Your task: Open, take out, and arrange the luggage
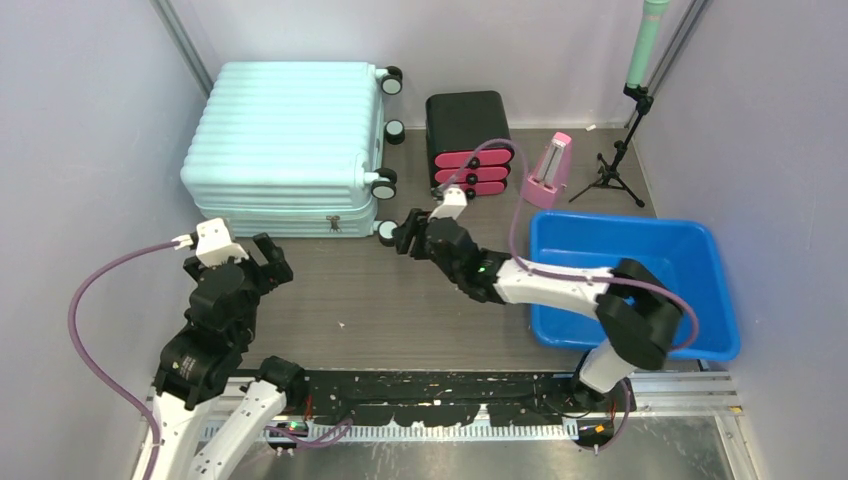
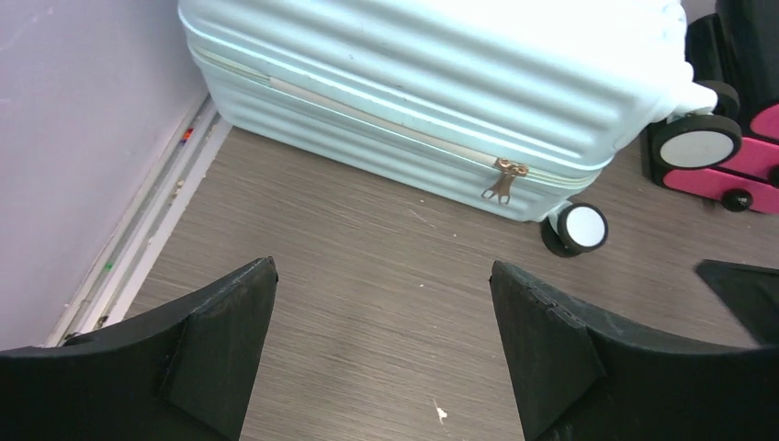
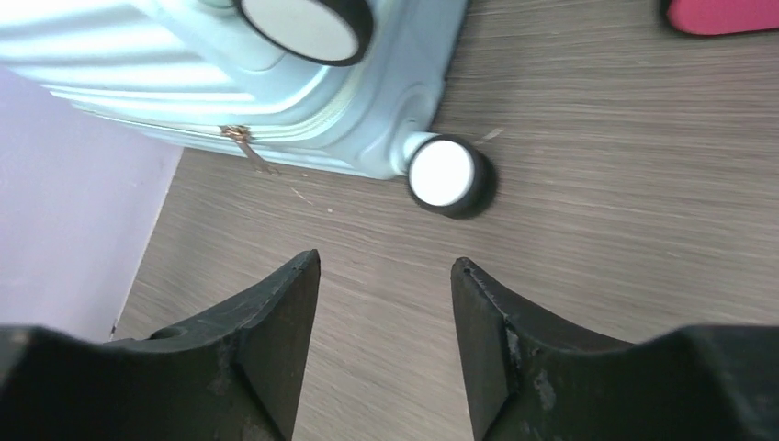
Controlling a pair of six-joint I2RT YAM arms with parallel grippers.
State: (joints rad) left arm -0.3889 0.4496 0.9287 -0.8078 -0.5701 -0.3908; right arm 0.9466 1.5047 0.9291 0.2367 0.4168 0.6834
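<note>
Two arms, one suitcase: my left gripper (image 2: 383, 271) hangs over the near left part of the table (image 1: 400, 310), jaws wide apart with only bare wood grain between them. My right gripper (image 3: 386, 262) reaches in from the right toward the table's middle. Its jaws are also apart, though narrower than the left pair, and hold nothing.

The luggage (image 1: 285, 140), a ribbed pale mint hard-shell case, lies flat in the far left corner of the table, close to the left wall, with its black caster wheels pointing right. It is zipped shut. The zip pulls (image 2: 503, 177) hang on its near side face, toward the wheel end, and my left fingers point at that face from a short way off. The nearest caster wheel (image 3: 447, 175) sits at the case's near right corner, just ahead of my right fingertips but apart from them.

A black drawer box (image 1: 468, 140) with pink drawers stands at the far edge beside the case's wheels. A small pink object (image 1: 549, 170) sits to its right, near a tripod stand (image 1: 615, 165). A blue tub (image 1: 700, 260) fills the right edge of the table.
</note>
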